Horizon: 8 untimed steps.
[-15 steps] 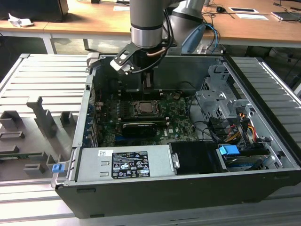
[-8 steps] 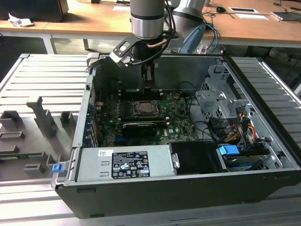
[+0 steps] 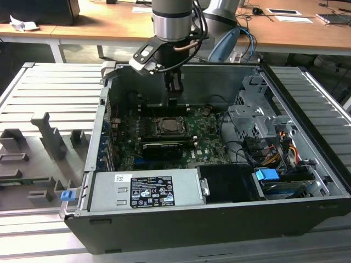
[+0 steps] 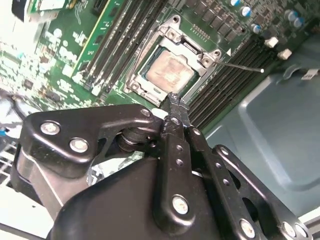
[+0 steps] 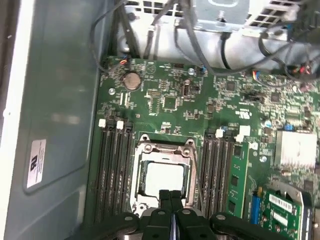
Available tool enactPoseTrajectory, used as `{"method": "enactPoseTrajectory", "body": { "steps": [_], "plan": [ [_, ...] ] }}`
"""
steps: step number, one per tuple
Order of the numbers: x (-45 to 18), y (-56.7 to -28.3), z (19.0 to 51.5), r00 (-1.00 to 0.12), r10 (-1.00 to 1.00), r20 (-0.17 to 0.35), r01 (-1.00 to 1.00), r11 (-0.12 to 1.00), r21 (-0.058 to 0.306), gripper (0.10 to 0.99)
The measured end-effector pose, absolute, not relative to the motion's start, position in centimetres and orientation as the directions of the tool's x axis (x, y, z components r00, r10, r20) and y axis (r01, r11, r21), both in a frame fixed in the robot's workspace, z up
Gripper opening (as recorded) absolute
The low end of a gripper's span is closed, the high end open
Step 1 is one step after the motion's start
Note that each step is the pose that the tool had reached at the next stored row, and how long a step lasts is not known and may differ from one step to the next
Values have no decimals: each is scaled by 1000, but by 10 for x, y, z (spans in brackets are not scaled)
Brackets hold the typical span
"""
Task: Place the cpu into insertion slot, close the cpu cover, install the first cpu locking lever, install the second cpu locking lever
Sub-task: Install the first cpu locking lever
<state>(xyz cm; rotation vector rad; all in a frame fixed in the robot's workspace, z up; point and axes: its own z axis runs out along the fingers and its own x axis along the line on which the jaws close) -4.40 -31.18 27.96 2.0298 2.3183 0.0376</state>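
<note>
The arm comes down from the top middle of the exterior view, & its gripper (image 3: 174, 97) hangs inside the open pc case (image 3: 219, 233) w/ the tips pointing down. Its two fingers (image 5: 163, 210) are pressed tight together, as narrow as can be, w/ nothing btwn them. The cpu (image 3: 170, 125) sits in its slot in the middle of the exterior view, just under the gripper in the picture. It lies flat & its shiny grey top faces up. The cpu cover (image 5: 162, 150) is down flat around it, & the cpu shows thru the square hole in the cover. In both wrist views the finger tips are right by one edge of the cover; can't tell if they touch it. In the second wrist view a thin metal rod (image 4: 240, 66) sticks out from a corner of the cover & runs over the long black memory slots (image 4: 215, 95). Those slots are on both sides of the cpu, on the green board (image 3: 211, 145). A silver power box (image 3: 145, 189) w/ a sticker sits in the lower left part of the case in the exterior view, & a blue plug (image 3: 267, 175) is at the lower right. A grey tray (image 3: 27, 170) w/ cut-out shapes lies at the exterior view's left, beside the case. Wood tables (image 3: 109, 27) stand along the top.
</note>
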Motion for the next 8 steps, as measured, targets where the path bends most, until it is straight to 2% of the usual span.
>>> {"method": "enactPoseTrajectory", "body": {
  "steps": [3,7,8],
  "plan": [
    [-43,-312,279,-197,980,-29,979,198,58,106],
    [-43,-311,279,-228,973,-29,972,230,56,106],
    [-43,-311,279,-276,961,-28,959,277,56,106]
  ]
}}
